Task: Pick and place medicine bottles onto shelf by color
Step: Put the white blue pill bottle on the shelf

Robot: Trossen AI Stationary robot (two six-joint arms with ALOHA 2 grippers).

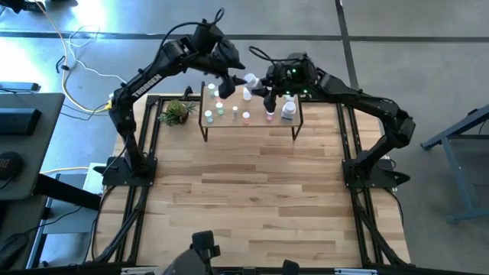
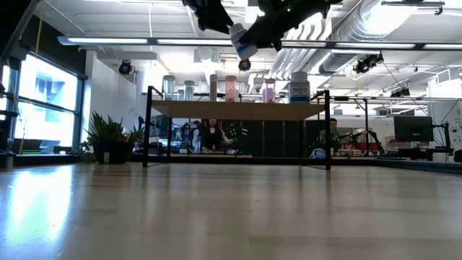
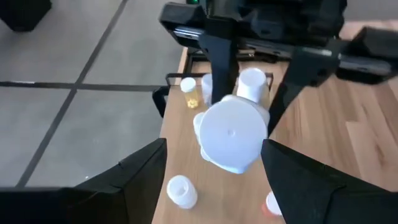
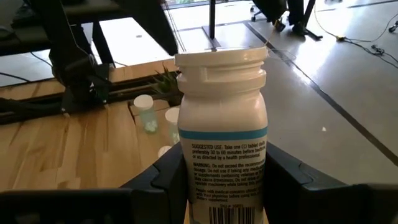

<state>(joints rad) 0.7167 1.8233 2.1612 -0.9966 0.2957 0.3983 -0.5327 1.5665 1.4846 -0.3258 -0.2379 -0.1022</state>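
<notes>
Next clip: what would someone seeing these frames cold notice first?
The large white bottle held in the air above the shelf at the table's far edge, gripped by the right end effector. The left end effector sits right by its cap end, fingers spread clear of it, like a handover. Below, small bottles in white, green and pink stand on the shelf.

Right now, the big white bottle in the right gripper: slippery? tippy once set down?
Probably rigid: the white bottle keeps its shape between the right gripper fingers. Its smooth label may slip. Tall over a narrow base, it could tip on the shelf. The left gripper is open beside it.
</notes>
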